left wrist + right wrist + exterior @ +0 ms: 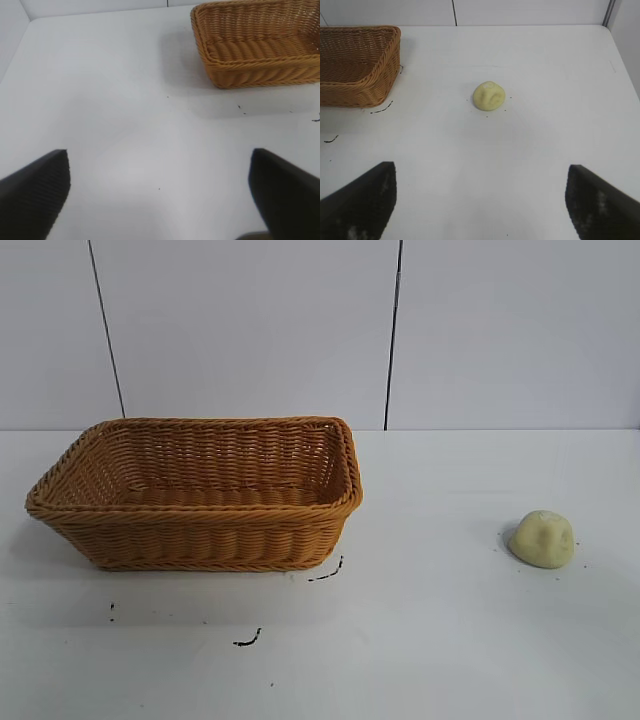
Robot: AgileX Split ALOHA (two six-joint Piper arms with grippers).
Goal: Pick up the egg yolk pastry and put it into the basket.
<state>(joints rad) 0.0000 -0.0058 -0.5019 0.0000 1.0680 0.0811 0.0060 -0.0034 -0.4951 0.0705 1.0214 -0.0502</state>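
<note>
- My right gripper [480, 200] hangs above the table [450, 640] with its fingers spread wide and nothing between them; the egg yolk pastry [489, 96] lies well ahead of it, at about 12 o'clock from the gap in my right wrist view.
- I judge that this arm suits the pick, since the pastry lies on its side of the table and already lines up with the open gap.
- In the exterior view the egg yolk pastry [542, 539] rests on the bare table at roughly 3 o'clock from the basket [195, 495], well apart from it, dome side up.
- My left gripper [160, 195] is likewise spread and empty, over bare table, with the basket [260, 45] off at about 1 o'clock in its own view; it looks parked, and I would leave it there.
- The basket stands upright with its opening facing up and nothing inside that I can see, so a drop from above should work.
- A few small dark marks [248, 640] dot the table in front of the basket; they look flat and are no obstacle.
- Nothing stands between pastry and basket; the nearest hindrance, I judge, is the basket's flared near-side rim, which I must clear on the carry.
</note>
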